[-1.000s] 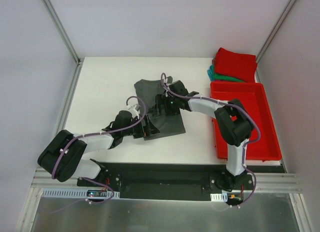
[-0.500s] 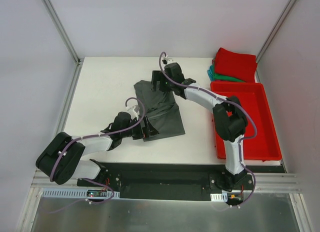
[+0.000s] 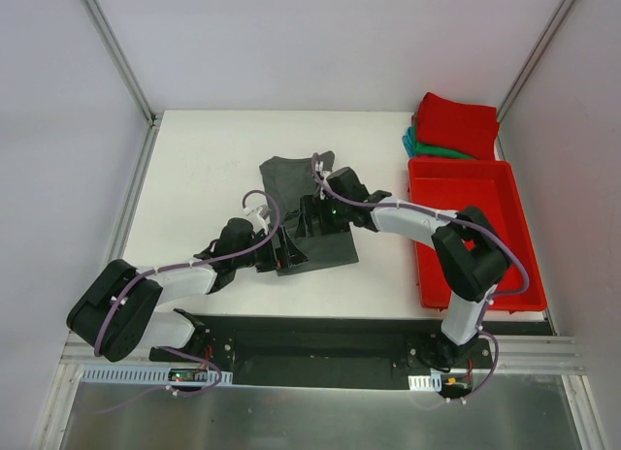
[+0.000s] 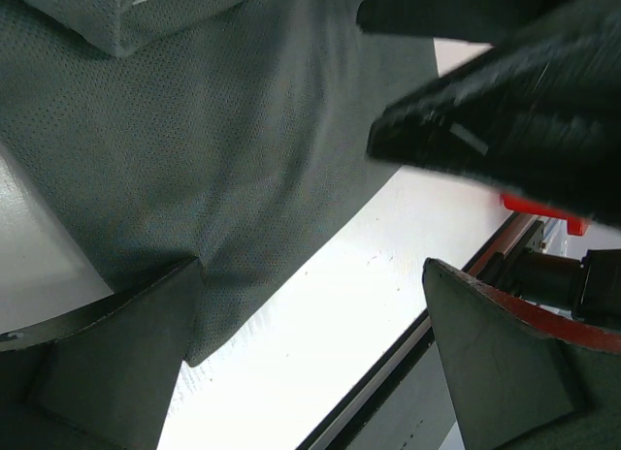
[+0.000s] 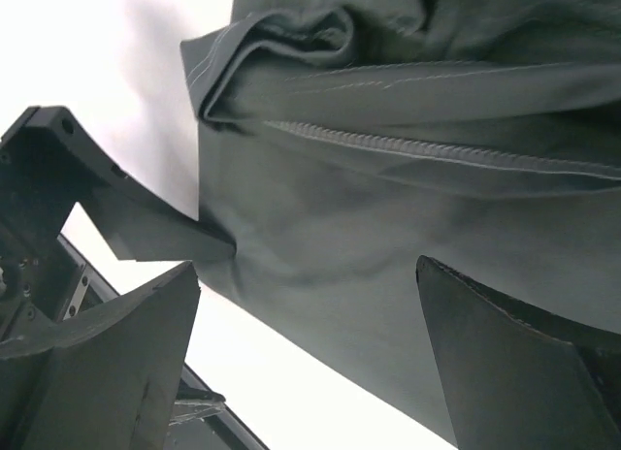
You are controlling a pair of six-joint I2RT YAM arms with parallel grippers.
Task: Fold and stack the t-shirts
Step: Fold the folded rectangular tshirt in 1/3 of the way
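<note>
Top external cam first: looking at a dark grey t-shirt [image 3: 287, 175] lying mid-desk [image 3: 209, 169], partly folded and a bit lumpy. Both arms crowding in over it. Down at the shirt's near-left edge, the left gripper [image 3: 290, 254], jaws spread wide, nothing pinched as far as can be seen. Right over the middle of the cloth, the right gripper [image 3: 310, 217], also gaping wide and not clamped on anything. Really close together, those two, almost nose to nose.

Off to the right: a rigid red tray [image 3: 464, 183] along the desk's right side, with the right arm's elbow hanging over it and hiding a chunk. Behind the tray, in the far right corner, a red folded t-shirt [image 3: 456, 123] sitting on top of a teal-green folded t-shirt [image 3: 418, 144], just a sliver of the teal poking out on the left.

Left wrist cam: grey cloth filling the upper left, bare white desk below it, a blurry black bulk blocking the upper right, a tiny strip of red past that. Can't make out much else there.

Right wrist cam: bunched hem and stitched seams up top, flatter cloth between the fingers [image 5: 107, 363]. On the left, one black finger of the left gripper with its tip right at the shirt's edge.
</note>
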